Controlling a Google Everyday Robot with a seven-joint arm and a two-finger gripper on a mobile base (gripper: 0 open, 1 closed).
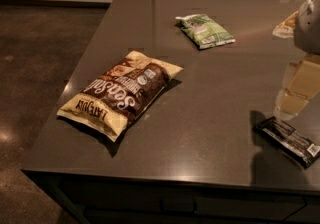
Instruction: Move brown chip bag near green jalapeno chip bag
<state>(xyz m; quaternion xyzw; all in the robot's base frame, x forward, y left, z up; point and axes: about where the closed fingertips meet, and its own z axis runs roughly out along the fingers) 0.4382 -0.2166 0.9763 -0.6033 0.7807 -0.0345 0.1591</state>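
Though far from brown chip bag (pixel 121 93), hand (pixel 291 102) at right.

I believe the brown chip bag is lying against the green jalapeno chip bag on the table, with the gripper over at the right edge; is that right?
Not quite: the camera view shows the brown chip bag lying apart from the green jalapeno chip bag, bare table between them. The gripper is indeed at the right edge.
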